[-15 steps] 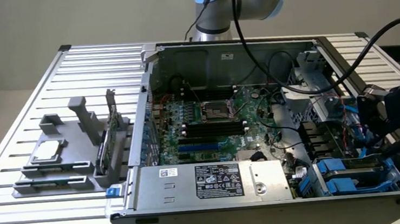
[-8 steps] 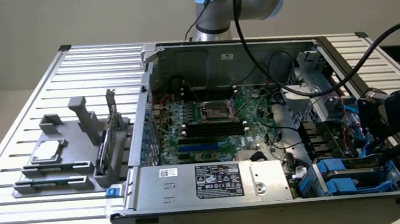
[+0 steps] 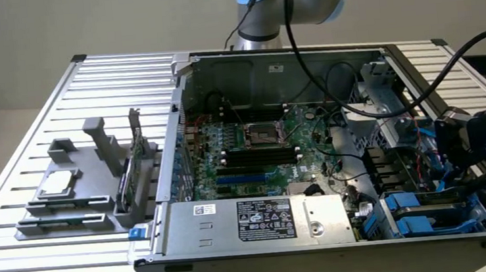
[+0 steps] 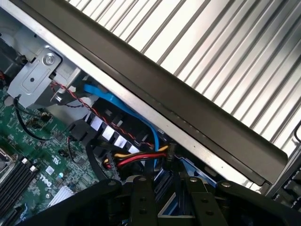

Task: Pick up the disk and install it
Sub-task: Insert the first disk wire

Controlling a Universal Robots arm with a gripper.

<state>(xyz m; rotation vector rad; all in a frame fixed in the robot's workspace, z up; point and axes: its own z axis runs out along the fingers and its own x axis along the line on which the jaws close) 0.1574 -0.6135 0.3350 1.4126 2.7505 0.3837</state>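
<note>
While the slatted table (image 3: 52, 271) bears the open computer case (image 3: 324, 254), we see the pincer (image 4: 168, 201) down at that case's drive-bay corner, just above the blue-framed disk (image 3: 418, 223). We judge the disk at its bay, not yet surely seated; whether the pincer, part open, grips it, we cannot tell.

My exterior view is bright. The metal table (image 3: 25, 260) glares white at 7 o'clock. Inside the computer case (image 3: 255, 75) it is dimmer, and darkest at 4 o'clock. In my wrist view the table shines white too, a bit washed out.
</note>
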